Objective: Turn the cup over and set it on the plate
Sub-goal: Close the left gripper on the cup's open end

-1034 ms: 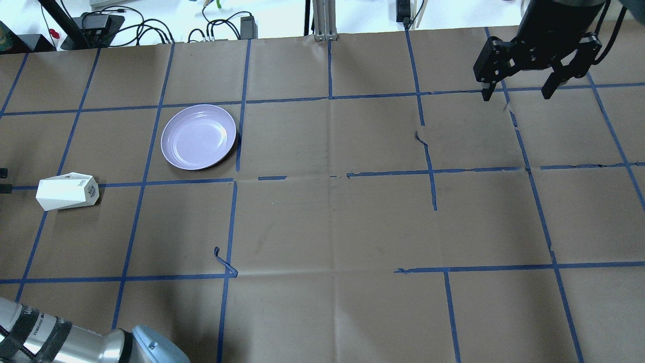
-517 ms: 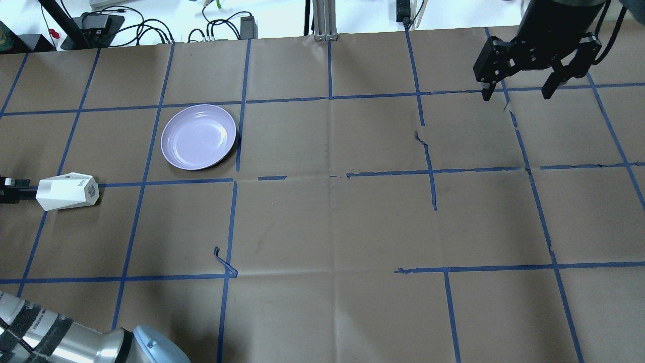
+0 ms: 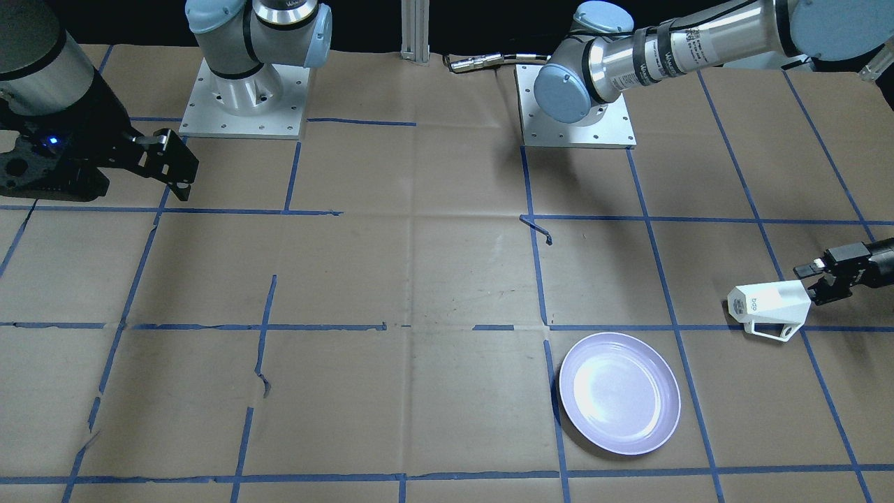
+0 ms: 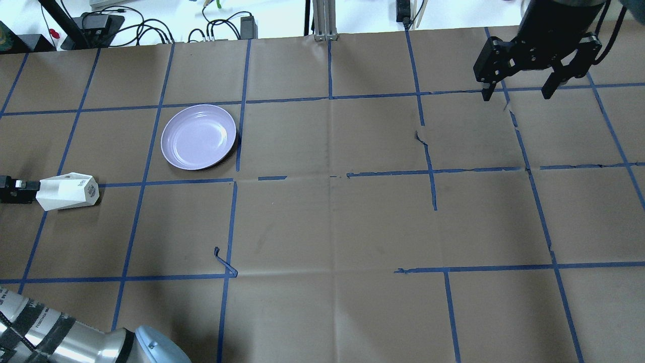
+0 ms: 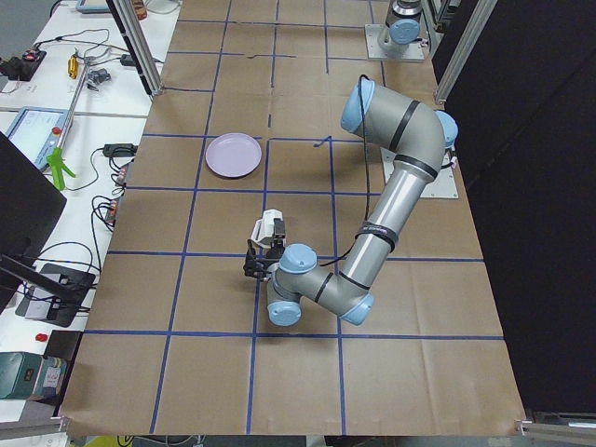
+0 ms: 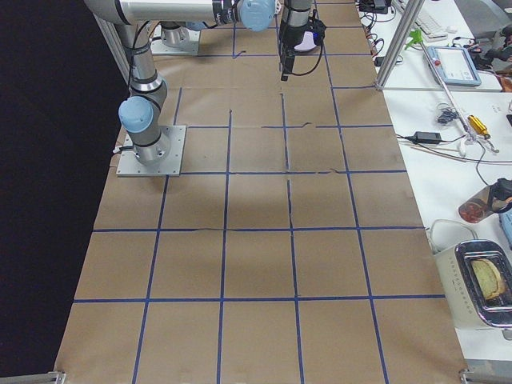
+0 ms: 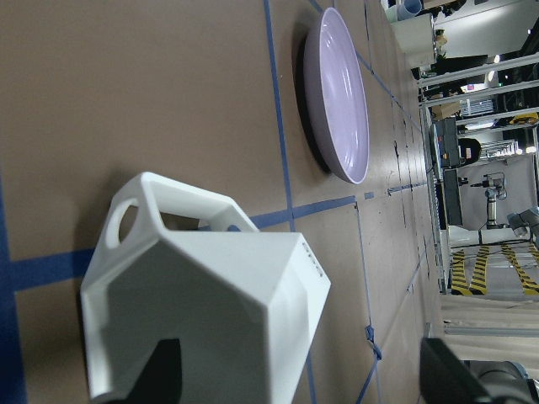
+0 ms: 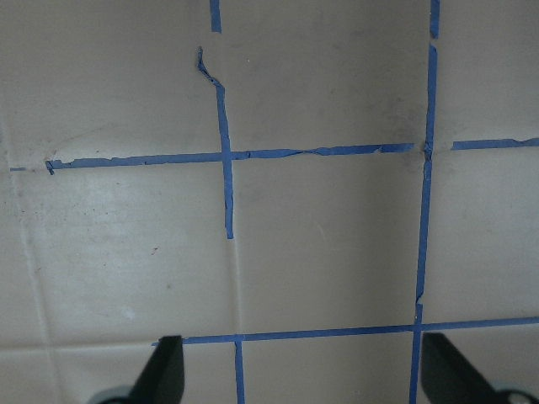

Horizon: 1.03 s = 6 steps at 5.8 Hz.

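The white faceted cup lies on its side at the table's left edge, its open rim facing my left gripper. It also shows in the front view. In the left wrist view the cup fills the foreground with its handle at the upper left. One fingertip overlaps the mouth and the other is outside, so the left gripper is open and at the rim. The lavender plate lies flat beyond the cup, empty. My right gripper hangs open and empty over the far right.
Brown paper with a blue tape grid covers the table. A lifted tape curl sits near the front left. Cables and power bricks lie past the far edge. The left arm's elbow is at the bottom left corner.
My left gripper has come in from the left edge up to the cup's open end. The cup, plate and right arm have not moved.
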### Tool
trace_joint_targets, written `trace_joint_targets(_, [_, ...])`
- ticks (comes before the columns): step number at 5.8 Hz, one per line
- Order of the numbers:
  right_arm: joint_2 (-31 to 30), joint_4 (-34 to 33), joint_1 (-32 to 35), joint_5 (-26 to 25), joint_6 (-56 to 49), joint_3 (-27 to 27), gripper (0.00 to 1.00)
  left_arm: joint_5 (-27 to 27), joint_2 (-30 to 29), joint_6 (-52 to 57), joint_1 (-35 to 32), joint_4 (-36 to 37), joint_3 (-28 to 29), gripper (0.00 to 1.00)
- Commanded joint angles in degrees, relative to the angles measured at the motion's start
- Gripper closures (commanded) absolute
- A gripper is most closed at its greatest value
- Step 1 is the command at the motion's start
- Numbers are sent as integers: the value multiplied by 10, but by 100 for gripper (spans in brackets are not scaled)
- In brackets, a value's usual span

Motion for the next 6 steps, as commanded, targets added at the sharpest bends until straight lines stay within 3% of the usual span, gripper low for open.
trace_joint_targets(1, [0, 0, 0, 0, 0, 0, 0, -21, 0, 1, -4, -1, 0, 46])
trace_joint_targets(2, [0, 0, 0, 0, 0, 0, 0, -21, 0, 1, -4, -8, -1, 84])
trace_joint_targets(3, [0, 0, 0, 0, 0, 0, 0, -28, 0, 1, -4, -16, 0, 100])
trace_joint_targets(6, [0, 0, 0, 0, 0, 0, 0, -56, 38, -16, -4, -79, 4, 100])
